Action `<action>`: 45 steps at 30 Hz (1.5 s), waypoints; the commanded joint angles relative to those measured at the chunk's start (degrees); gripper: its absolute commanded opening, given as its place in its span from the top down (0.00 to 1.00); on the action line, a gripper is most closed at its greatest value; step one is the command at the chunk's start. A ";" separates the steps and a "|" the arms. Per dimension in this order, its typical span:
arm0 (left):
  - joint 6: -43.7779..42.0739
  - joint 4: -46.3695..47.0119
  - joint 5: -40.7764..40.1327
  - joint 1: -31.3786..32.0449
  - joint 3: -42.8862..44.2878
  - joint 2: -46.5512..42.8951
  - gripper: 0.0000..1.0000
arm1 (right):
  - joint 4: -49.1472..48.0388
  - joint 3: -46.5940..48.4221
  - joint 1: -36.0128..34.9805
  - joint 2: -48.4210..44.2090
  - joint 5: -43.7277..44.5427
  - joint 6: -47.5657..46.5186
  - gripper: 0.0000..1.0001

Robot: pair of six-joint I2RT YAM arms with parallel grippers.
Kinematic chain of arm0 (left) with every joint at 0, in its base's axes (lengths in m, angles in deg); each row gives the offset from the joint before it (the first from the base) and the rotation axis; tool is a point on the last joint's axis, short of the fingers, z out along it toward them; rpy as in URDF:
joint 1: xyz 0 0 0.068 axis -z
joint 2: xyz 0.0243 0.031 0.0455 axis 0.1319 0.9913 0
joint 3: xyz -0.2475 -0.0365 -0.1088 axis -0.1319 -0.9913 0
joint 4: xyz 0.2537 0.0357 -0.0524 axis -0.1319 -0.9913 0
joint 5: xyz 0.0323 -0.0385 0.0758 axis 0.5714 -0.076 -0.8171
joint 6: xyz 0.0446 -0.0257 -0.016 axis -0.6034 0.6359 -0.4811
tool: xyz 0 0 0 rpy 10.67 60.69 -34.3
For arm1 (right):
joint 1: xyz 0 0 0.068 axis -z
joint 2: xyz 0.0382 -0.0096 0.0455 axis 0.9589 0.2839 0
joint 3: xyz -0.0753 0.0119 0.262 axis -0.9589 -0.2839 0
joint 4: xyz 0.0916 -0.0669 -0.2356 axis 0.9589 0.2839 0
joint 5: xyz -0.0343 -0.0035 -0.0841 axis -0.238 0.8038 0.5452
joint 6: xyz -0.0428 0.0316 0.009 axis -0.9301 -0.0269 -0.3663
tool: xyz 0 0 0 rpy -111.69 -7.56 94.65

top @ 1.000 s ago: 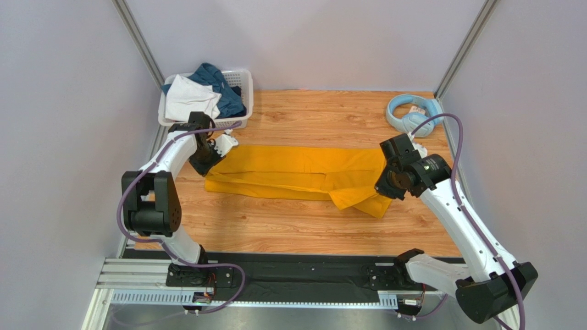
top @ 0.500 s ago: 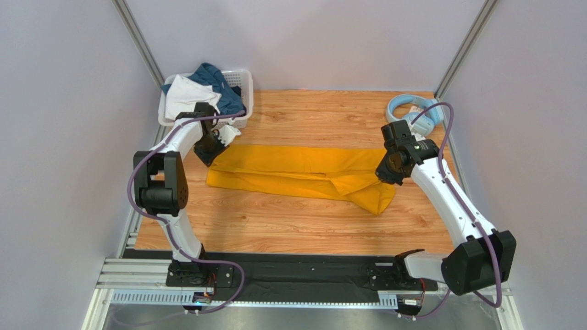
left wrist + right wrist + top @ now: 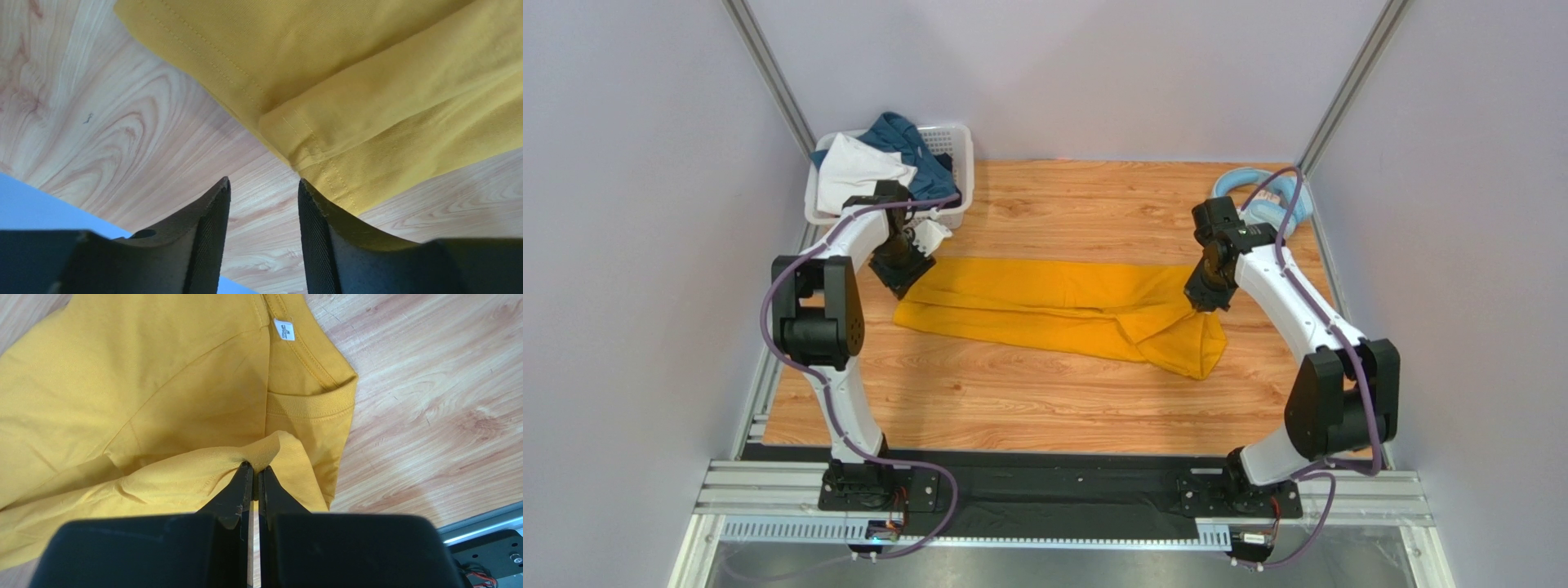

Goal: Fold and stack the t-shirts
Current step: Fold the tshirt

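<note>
Soft mustard-yellow t-shirt (image 3: 1051,306) lay as 1 long folded band running left-right on the wood-grain table (image 3: 1075,202), collar seemingly rightward; left gripper (image 3: 263,208) stood parted, empty; right gripper (image 3: 254,468) pinched its fold

Across counter (image 3: 1075,208) middle: large t-shirt (image 3: 1051,306). At its left end, left tool (image 3: 263,187); at right-end fold, right tool (image 3: 255,468). Far-left corner: basket (image 3: 955,153), garments (image 3: 860,165) in it. Far-right corner: headphones (image 3: 1231,186).

Nothing readable; neck tag (image 3: 283,329) on yellow t-shirt (image 3: 153,386) too small.
</note>
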State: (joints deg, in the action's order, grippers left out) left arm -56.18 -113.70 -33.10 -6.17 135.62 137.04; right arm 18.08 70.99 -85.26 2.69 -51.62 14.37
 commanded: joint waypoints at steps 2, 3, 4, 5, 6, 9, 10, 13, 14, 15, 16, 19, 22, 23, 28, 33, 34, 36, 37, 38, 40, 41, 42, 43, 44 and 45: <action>0.01 3.09 -3.13 -0.44 0.07 -3.62 0.47 | -3.55 3.66 1.11 5.30 0.98 -1.33 1.00; 0.19 3.35 -3.83 -0.44 0.24 -4.42 0.46 | -3.72 4.27 1.37 6.10 0.80 -1.41 1.00; 0.28 3.44 -4.44 -0.44 0.51 -5.29 0.46 | -3.98 4.71 1.64 7.07 0.72 -1.50 1.00; 0.36 3.27 -4.97 -0.44 1.38 -7.22 0.46 | -3.90 5.15 2.16 8.56 0.63 -1.68 1.00; 0.63 3.10 -4.98 -0.44 1.91 -8.19 0.46 | -4.16 6.03 2.43 9.35 0.54 -1.76 1.00; 2.29 0.12 -0.60 -0.36 4.19 -13.11 0.46 | -4.51 8.66 3.22 12.77 0.27 -2.20 1.00; 2.82 -1.20 1.25 0.34 4.81 -15.04 0.45 | -4.43 9.63 3.48 13.57 0.45 -2.29 1.00; 3.70 -3.32 4.60 4.28 2.89 -17.16 0.45 | -4.25 12.52 4.27 17.35 -0.16 -2.29 1.00; 3.62 -2.80 5.13 5.35 -0.16 -17.34 0.45 | -4.25 13.06 4.54 18.06 -0.51 -2.29 1.00; 3.53 -2.45 5.05 6.40 -1.67 -16.91 0.46 | -4.25 13.67 4.72 19.63 -0.60 -2.38 1.00; 3.96 -1.83 4.96 7.98 -3.17 -15.25 0.47 | -4.25 14.72 4.80 20.34 -0.52 -2.47 1.00; 4.06 -1.83 7.32 9.22 -6.69 -10.69 0.50 | -3.55 17.62 5.68 24.02 -1.57 -2.91 1.00; 3.79 -0.61 6.81 9.14 -7.22 -6.20 0.53 | -1.62 20.00 5.95 27.54 -2.97 -3.52 0.81; 3.53 -0.16 5.15 9.14 -7.31 -5.22 0.53 | -1.09 21.57 5.95 28.25 -3.24 -3.78 0.73; 2.48 1.60 2.24 8.96 -8.10 -2.84 0.55 | 2.95 25.89 6.12 28.61 -2.71 -6.16 0.46; 2.04 1.95 1.62 8.79 -8.90 -3.54 0.55 | 3.58 24.68 6.04 21.26 -3.41 -6.25 0.35; 1.95 1.95 1.62 8.79 -9.24 -3.98 0.56 | 3.31 23.45 5.95 19.40 -4.20 -6.25 0.35; 1.77 2.21 1.62 8.79 -9.68 -4.42 0.56 | 1.48 20.20 5.42 14.49 -7.36 -5.99 0.36; 1.77 2.21 1.62 8.79 -9.86 -4.69 0.56 | 0.68 16.44 4.72 12.98 -8.15 -5.81 0.36; 1.86 2.21 1.70 8.79 -9.86 -4.77 0.56 | -0.20 13.97 4.11 11.66 -9.82 -5.29 0.38; 1.86 2.21 1.79 8.79 -10.04 -5.04 0.56 | -2.14 8.27 1.57 8.84 -10.88 -5.28 0.39; 2.03 2.21 1.62 8.79 -10.13 -5.13 0.56 | -2.66 6.67 0.60 8.31 -11.58 -5.28 0.41; 1.95 2.30 1.70 8.79 -10.13 -5.21 0.56 | -3.89 5.34 -0.46 7.87 -11.59 -5.54 0.41; 2.12 2.22 1.88 8.79 -10.30 -5.39 0.56 | -4.60 2.63 -2.73 7.52 -11.59 -5.72 0.42; 2.21 2.13 2.05 8.79 -10.48 -5.56 0.56 | -5.30 1.48 -3.88 7.43 -13.59 -5.89 0.44; 2.39 2.13 2.23 8.79 -10.57 -5.83 0.56 | -7.13 0.33 -5.11 7.43 -13.96 -6.51 0.44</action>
State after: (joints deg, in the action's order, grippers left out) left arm -53.19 -111.76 -31.18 2.86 125.70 134.71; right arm 16.70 76.67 -85.50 9.53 -60.87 8.95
